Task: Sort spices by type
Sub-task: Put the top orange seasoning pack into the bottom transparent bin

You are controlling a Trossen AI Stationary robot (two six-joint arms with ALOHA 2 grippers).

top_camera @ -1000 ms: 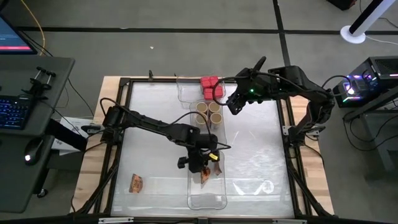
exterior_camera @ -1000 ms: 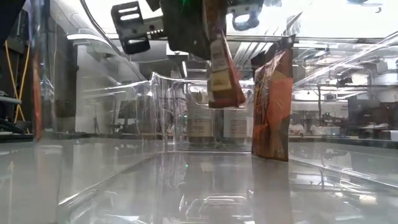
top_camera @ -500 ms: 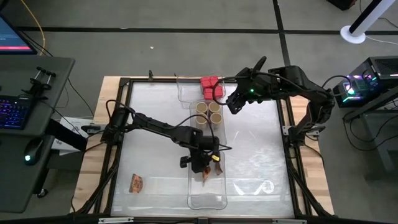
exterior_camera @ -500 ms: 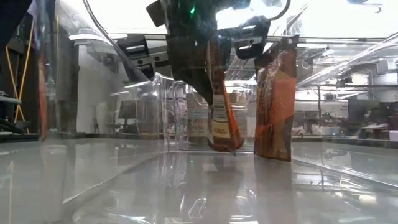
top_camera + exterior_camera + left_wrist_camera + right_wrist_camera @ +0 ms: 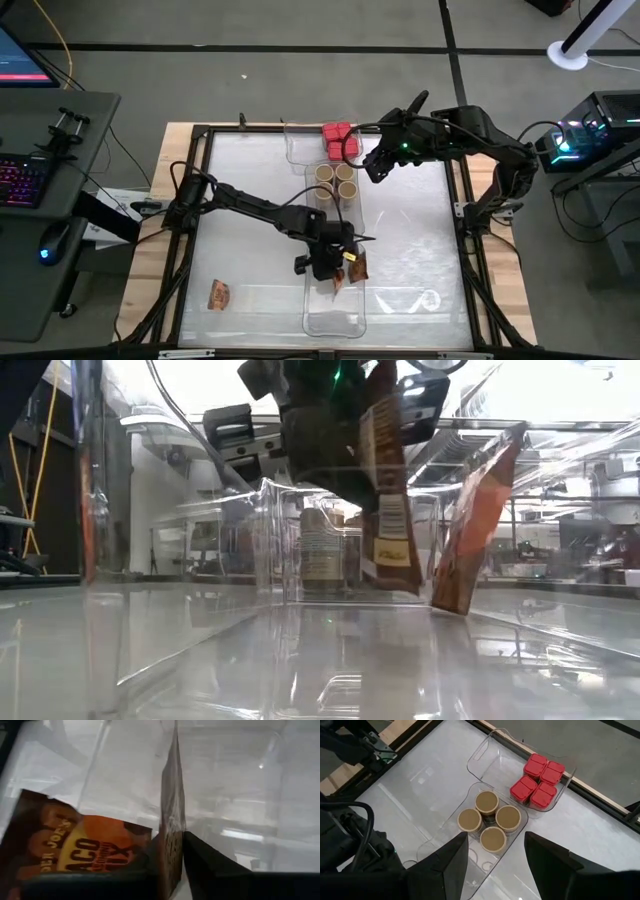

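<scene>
low view: left gripper (image 5: 385, 480) has lowered, fingers pinching packet (image 5: 388, 510) beside leaning packet (image 5: 478, 530).

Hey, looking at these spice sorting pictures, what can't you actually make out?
- Left gripper, high view: the arm hides its fingertips, so the grip on the packet is uncertain.
- Packets in the near tray: overlapping from above, the count is unclear.
- Loose packet on the table: its print is too small to read.
- Jars, low view: the tray walls blur them.
- Red containers: only their lids show.
</scene>
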